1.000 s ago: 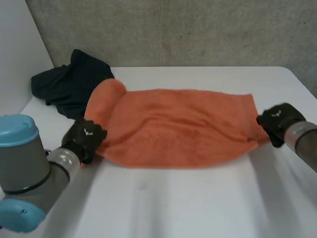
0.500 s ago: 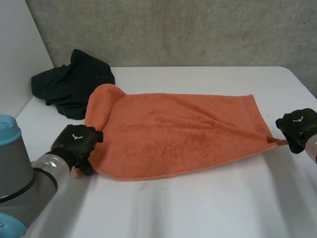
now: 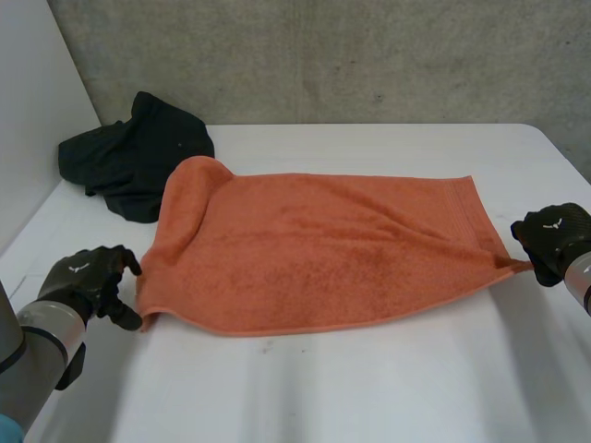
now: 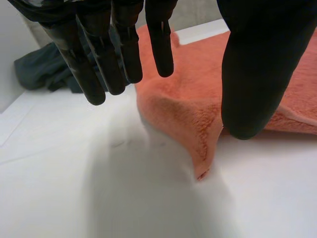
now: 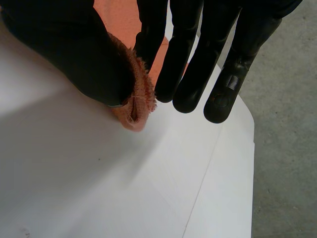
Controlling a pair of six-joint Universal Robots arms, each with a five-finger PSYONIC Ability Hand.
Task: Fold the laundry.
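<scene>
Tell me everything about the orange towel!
The orange towel looks fluffy, with a hemmed band at one end. It lies spread on the white table, its far left corner humped up beside a dark clothes pile. The right hand pinches its near right corner, creases running to it; the left hand is open beside the near left corner.

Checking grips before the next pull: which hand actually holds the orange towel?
The right hand, pinching a corner of the orange terry towel between thumb and fingers. The left hand hangs open beside the other near corner, holding nothing.
</scene>
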